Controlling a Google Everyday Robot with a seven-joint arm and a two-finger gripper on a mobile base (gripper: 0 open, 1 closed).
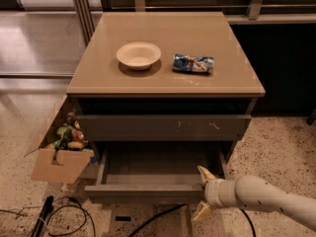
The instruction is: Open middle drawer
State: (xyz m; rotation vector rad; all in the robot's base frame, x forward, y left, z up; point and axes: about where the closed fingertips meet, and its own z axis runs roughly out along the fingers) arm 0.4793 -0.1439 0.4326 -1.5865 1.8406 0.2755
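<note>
The middle drawer (pixel 148 191) is pulled out of the cabinet, and its smooth grey inside (pixel 158 164) shows. Its plain front faces me low in the view. My gripper (pixel 202 193) is at the right end of that front, reaching in from the lower right on a pale arm (pixel 261 195). Its two yellowish fingers are spread. One fingertip (pixel 204 173) is above the front's top edge, inside the drawer's corner. The other (pixel 199 213) is below the front. I cannot tell if either touches the front. The front above, with pale scratch marks (pixel 163 127), is closed.
On the cabinet top (pixel 98 80) stand a cream bowl (pixel 138 55) and a blue can. An open cardboard box (pixel 58 152) with several items stands at the cabinet's left. Black cables (pixel 64 216) lie on the speckled floor in front.
</note>
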